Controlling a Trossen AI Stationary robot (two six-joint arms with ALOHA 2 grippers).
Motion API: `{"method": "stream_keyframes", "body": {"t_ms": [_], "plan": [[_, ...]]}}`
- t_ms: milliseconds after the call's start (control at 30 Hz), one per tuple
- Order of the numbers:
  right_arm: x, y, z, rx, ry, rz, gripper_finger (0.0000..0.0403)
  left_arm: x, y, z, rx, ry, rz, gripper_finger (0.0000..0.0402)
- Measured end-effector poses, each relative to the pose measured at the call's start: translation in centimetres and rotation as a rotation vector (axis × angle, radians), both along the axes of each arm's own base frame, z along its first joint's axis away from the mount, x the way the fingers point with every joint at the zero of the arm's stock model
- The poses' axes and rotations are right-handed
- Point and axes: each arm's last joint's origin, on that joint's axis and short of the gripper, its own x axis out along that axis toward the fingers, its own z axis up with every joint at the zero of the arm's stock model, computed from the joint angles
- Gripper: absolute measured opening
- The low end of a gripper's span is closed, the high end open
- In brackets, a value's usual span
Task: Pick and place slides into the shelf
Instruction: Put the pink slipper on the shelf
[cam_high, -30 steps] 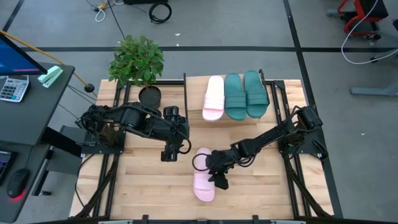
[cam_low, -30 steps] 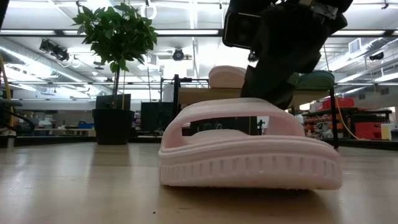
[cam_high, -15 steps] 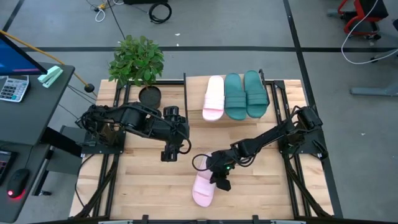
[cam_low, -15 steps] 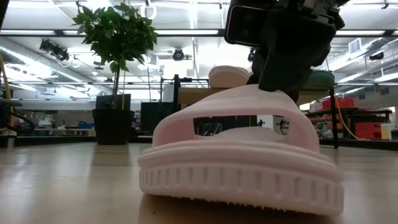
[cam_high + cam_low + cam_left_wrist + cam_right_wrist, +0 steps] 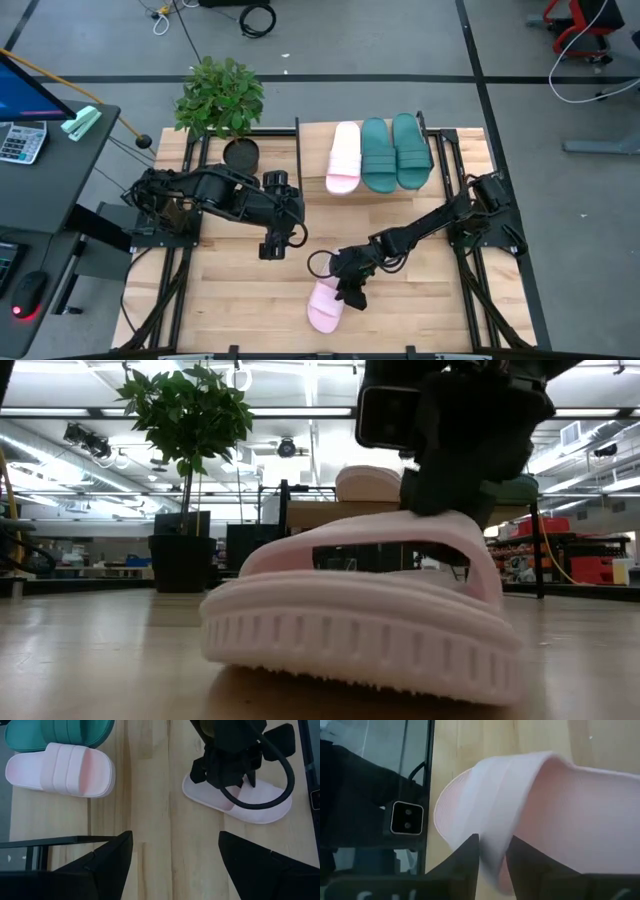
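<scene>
While clamped, pink slide [image 5: 325,305] nose-up

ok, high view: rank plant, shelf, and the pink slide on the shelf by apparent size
1. shelf, largest
2. plant
3. pink slide on the shelf, smallest

The overhead view makes this ranking fairly safe.

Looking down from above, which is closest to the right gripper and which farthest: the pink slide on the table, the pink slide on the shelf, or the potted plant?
From the right gripper:
1. Pink slide on the table, gripped by its strap, near the table's front.
2. Pink slide on the shelf, at the back, beside the green pair.
3. Potted plant, at the back left corner.
</scene>
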Motion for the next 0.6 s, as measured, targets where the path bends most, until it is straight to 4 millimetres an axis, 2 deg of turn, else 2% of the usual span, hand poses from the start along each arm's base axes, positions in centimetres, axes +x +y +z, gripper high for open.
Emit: {"method": "stream_keyframes", "body": {"t_ms": [200, 267, 333, 400, 500, 600], "plan": [[0.4, 1.2, -1.6, 0.035, -0.002, -0.016, 0.0099, 0.0, 0.0, 0.0, 0.000, 0.000, 0.000, 0.0298], [0.4, 1.5, -1.7, 0.031, -0.010, -0.017, 0.0081, 0.0, 0.0, 0.0, 0.000, 0.000, 0.000, 0.0298], [0.4, 1.5, -1.5, 0.032, -0.013, -0.018, 0.0045, 0.0, 0.0, 0.0, 0.000, 0.000, 0.000, 0.0298], [0.3, 1.4, -1.0, 0.031, -0.021, -0.015, 0.0016, 0.0, 0.0, 0.0, 0.003, 0.001, -0.005, 0.0298], [-0.3, 1.3, 0.4, 0.020, -0.025, -0.029, 0.0017, 0.0, 0.0, 0.0, 0.009, 0.003, -0.014, 0.0298], [-1.0, 0.9, 2.9, 0.023, -0.046, -0.052, 0.0010, 0.0, 0.0, 0.0, 0.010, 0.003, -0.016, 0.0298]]}}
